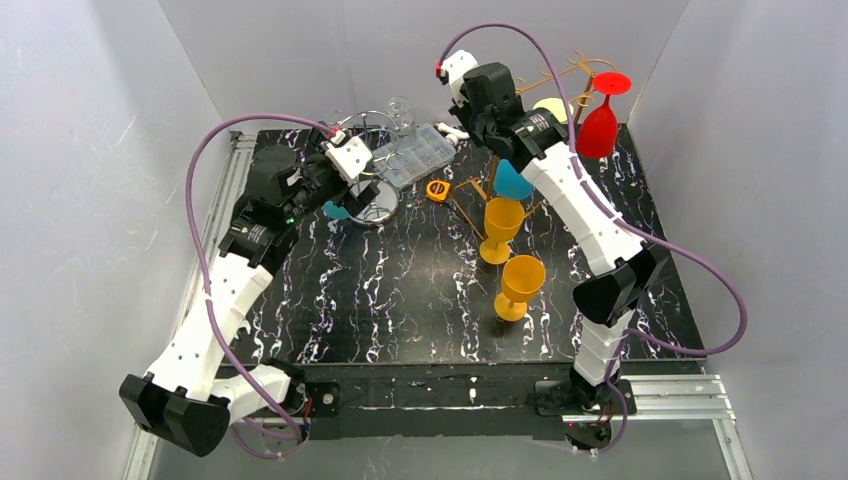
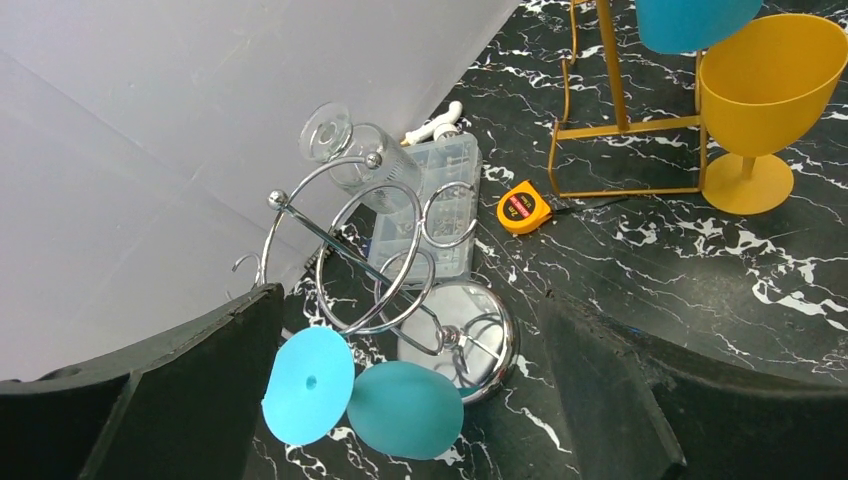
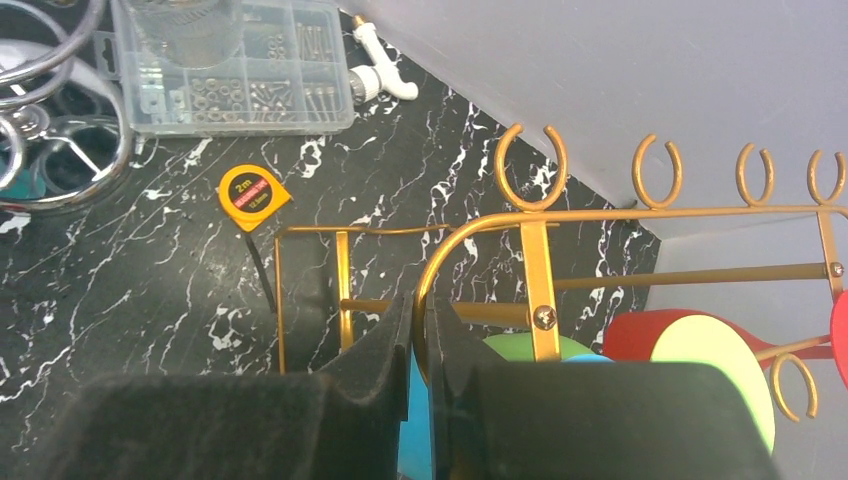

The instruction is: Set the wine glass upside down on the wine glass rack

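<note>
My right gripper (image 3: 422, 335) is shut on a blue wine glass (image 1: 512, 181), of which only a blue strip (image 3: 413, 425) shows between the fingers. It hangs beside the gold wine glass rack (image 3: 535, 215), close to the curved front bar. A red wine glass (image 1: 600, 122) hangs upside down on the rack's far end. My left gripper (image 2: 410, 400) stands open around a teal wine glass (image 2: 405, 410) hanging upside down on a chrome ring stand (image 2: 385, 260). Its round foot (image 2: 308, 385) faces the camera.
Two yellow wine glasses (image 1: 502, 228) (image 1: 520, 285) stand upright in front of the gold rack. A yellow tape measure (image 1: 437, 189), a clear parts box (image 1: 415, 155) and a clear glass (image 1: 399, 112) sit at the back. Grey walls close in on three sides.
</note>
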